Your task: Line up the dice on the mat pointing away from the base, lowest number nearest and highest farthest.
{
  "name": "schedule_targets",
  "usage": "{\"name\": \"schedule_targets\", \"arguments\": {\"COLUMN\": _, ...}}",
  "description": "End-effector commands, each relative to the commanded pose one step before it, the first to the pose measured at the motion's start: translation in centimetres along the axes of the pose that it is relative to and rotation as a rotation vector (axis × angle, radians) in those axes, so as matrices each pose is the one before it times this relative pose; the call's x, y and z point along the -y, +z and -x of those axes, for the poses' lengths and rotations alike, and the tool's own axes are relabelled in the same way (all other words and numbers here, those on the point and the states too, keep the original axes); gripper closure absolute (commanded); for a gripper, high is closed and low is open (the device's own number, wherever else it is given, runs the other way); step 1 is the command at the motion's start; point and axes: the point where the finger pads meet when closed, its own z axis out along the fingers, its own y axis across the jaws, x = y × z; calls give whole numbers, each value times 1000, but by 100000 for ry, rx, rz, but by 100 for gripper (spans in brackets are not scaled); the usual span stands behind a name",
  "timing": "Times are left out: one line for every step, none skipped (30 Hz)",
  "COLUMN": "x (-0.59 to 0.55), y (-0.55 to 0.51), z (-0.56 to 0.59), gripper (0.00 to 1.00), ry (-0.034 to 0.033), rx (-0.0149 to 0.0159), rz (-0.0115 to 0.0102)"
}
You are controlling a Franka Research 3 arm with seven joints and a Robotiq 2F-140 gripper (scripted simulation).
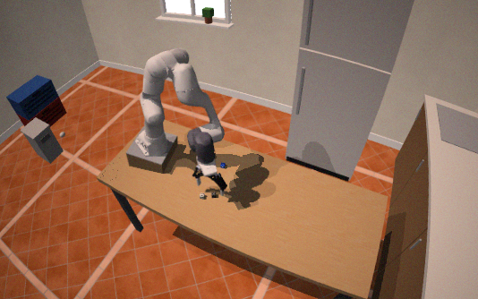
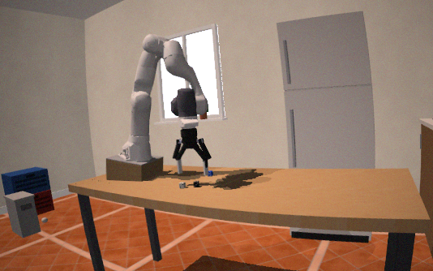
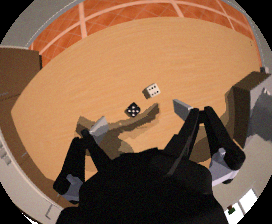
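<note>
The mat is hard to make out against the table; the dark patch is only the arm's shadow, which also shows in the exterior view (image 2: pixel 236 178). A white die (image 1: pixel 202 196) and a black die (image 1: pixel 214 194) lie close together on the table just off the shadow's edge. A blue die (image 1: pixel 223 165) lies nearer the arm, beside the shadow. My gripper (image 1: pixel 209 184) is wide open and empty, pointing down just above the table between the blue die and the other two. The wrist view shows the black die (image 3: pixel 132 110) and the white die (image 3: pixel 152 91) ahead of the open fingers.
The robot's base block (image 1: pixel 152 154) stands at the table's left end. A fridge (image 1: pixel 345 85) stands behind the table and a counter (image 1: pixel 457 188) to the right. Blue and grey boxes (image 1: pixel 37 100) are off to the left, away from the table.
</note>
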Motion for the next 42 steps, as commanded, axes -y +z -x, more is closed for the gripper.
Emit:
{"name": "schedule_targets", "arguments": {"x": -103, "y": -9, "z": 430, "gripper": 0, "ry": 201, "rx": -90, "rz": -2}}
{"name": "schedule_targets", "arguments": {"x": 0, "y": 0, "z": 0, "gripper": 0, "ry": 0, "rx": 0, "rz": 0}}
{"name": "schedule_targets", "arguments": {"x": -72, "y": 1, "z": 268, "gripper": 0, "ry": 0, "rx": -1, "rz": 1}}
{"name": "schedule_targets", "arguments": {"x": -81, "y": 0, "z": 308, "gripper": 0, "ry": 0, "rx": 1, "rz": -1}}
{"name": "schedule_targets", "arguments": {"x": -91, "y": 0, "z": 346, "gripper": 0, "ry": 0, "rx": 1, "rz": -1}}
{"name": "schedule_targets", "arguments": {"x": -101, "y": 0, "z": 380, "gripper": 0, "ry": 0, "rx": 0, "rz": 0}}
{"name": "schedule_targets", "arguments": {"x": -109, "y": 1, "z": 407, "gripper": 0, "ry": 0, "rx": -1, "rz": 1}}
{"name": "schedule_targets", "arguments": {"x": -114, "y": 1, "z": 427, "gripper": 0, "ry": 0, "rx": -1, "rz": 1}}
{"name": "schedule_targets", "arguments": {"x": -116, "y": 0, "z": 438, "gripper": 0, "ry": 0, "rx": 0, "rz": 0}}
{"name": "schedule_targets", "arguments": {"x": -114, "y": -2, "z": 432, "gripper": 0, "ry": 0, "rx": 1, "rz": -1}}
{"name": "schedule_targets", "arguments": {"x": -115, "y": 0, "z": 435, "gripper": 0, "ry": 0, "rx": 1, "rz": -1}}
{"name": "schedule_targets", "arguments": {"x": -112, "y": 0, "z": 425, "gripper": 0, "ry": 0, "rx": 1, "rz": -1}}
{"name": "schedule_targets", "arguments": {"x": -106, "y": -1, "z": 402, "gripper": 0, "ry": 0, "rx": 1, "rz": -2}}
{"name": "schedule_targets", "arguments": {"x": -100, "y": 0, "z": 376, "gripper": 0, "ry": 0, "rx": 0, "rz": 0}}
{"name": "schedule_targets", "arguments": {"x": -97, "y": 2, "z": 352, "gripper": 0, "ry": 0, "rx": -3, "rz": 5}}
{"name": "schedule_targets", "arguments": {"x": -74, "y": -4, "z": 298, "gripper": 0, "ry": -1, "rx": 4, "rz": -8}}
{"name": "schedule_targets", "arguments": {"x": -65, "y": -4, "z": 258, "gripper": 0, "ry": 0, "rx": -1, "rz": -5}}
{"name": "schedule_targets", "arguments": {"x": 0, "y": 0, "z": 0, "gripper": 0, "ry": 0, "rx": 0, "rz": 0}}
{"name": "schedule_targets", "arguments": {"x": 0, "y": 0, "z": 0, "gripper": 0, "ry": 0, "rx": 0, "rz": 0}}
{"name": "schedule_targets", "arguments": {"x": -52, "y": -3, "z": 213, "gripper": 0, "ry": 0, "rx": 1, "rz": -6}}
{"name": "schedule_targets", "arguments": {"x": -74, "y": 15, "z": 217, "gripper": 0, "ry": 2, "rx": -7, "rz": 45}}
{"name": "schedule_targets", "arguments": {"x": -66, "y": 3, "z": 237, "gripper": 0, "ry": 2, "rx": -4, "rz": 30}}
{"name": "schedule_targets", "arguments": {"x": -68, "y": -3, "z": 265, "gripper": 0, "ry": -2, "rx": 6, "rz": -41}}
{"name": "schedule_targets", "arguments": {"x": -85, "y": 0, "z": 319, "gripper": 0, "ry": 0, "rx": 0, "rz": 0}}
{"name": "schedule_targets", "arguments": {"x": -103, "y": 0, "z": 389, "gripper": 0, "ry": 0, "rx": 0, "rz": -2}}
{"name": "schedule_targets", "arguments": {"x": -119, "y": -1, "z": 452, "gripper": 0, "ry": 0, "rx": 0, "rz": -3}}
{"name": "schedule_targets", "arguments": {"x": -135, "y": -1, "z": 509, "gripper": 0, "ry": 0, "rx": 0, "rz": -2}}
{"name": "schedule_targets", "arguments": {"x": -149, "y": -1, "z": 561, "gripper": 0, "ry": 0, "rx": 0, "rz": -3}}
{"name": "schedule_targets", "arguments": {"x": -164, "y": 1, "z": 621, "gripper": 0, "ry": 0, "rx": 0, "rz": -1}}
{"name": "schedule_targets", "arguments": {"x": -175, "y": 0, "z": 657, "gripper": 0, "ry": 0, "rx": 0, "rz": 1}}
{"name": "schedule_targets", "arguments": {"x": -183, "y": -1, "z": 688, "gripper": 0, "ry": 0, "rx": 0, "rz": -2}}
{"name": "schedule_targets", "arguments": {"x": -192, "y": 0, "z": 726, "gripper": 0, "ry": 0, "rx": 0, "rz": 1}}
{"name": "schedule_targets", "arguments": {"x": -198, "y": 0, "z": 743, "gripper": 0, "ry": 0, "rx": 0, "rz": -1}}
{"name": "schedule_targets", "arguments": {"x": -202, "y": 0, "z": 764, "gripper": 0, "ry": 0, "rx": 0, "rz": 1}}
{"name": "schedule_targets", "arguments": {"x": 0, "y": 0, "z": 0, "gripper": 0, "ry": 0, "rx": 0, "rz": 0}}
{"name": "schedule_targets", "arguments": {"x": 0, "y": 0, "z": 0, "gripper": 0, "ry": 0, "rx": 0, "rz": 0}}
{"name": "schedule_targets", "arguments": {"x": -205, "y": 0, "z": 770, "gripper": 0, "ry": 0, "rx": 0, "rz": 0}}
{"name": "schedule_targets", "arguments": {"x": -205, "y": 0, "z": 770, "gripper": 0, "ry": 0, "rx": 0, "rz": 0}}
{"name": "schedule_targets", "arguments": {"x": -203, "y": 0, "z": 767, "gripper": 0, "ry": 0, "rx": 0, "rz": 0}}
{"name": "schedule_targets", "arguments": {"x": -199, "y": 0, "z": 747, "gripper": 0, "ry": 0, "rx": 0, "rz": 0}}
{"name": "schedule_targets", "arguments": {"x": -193, "y": 0, "z": 728, "gripper": 0, "ry": 0, "rx": 0, "rz": 0}}
{"name": "schedule_targets", "arguments": {"x": -184, "y": 0, "z": 689, "gripper": 0, "ry": 0, "rx": 0, "rz": 0}}
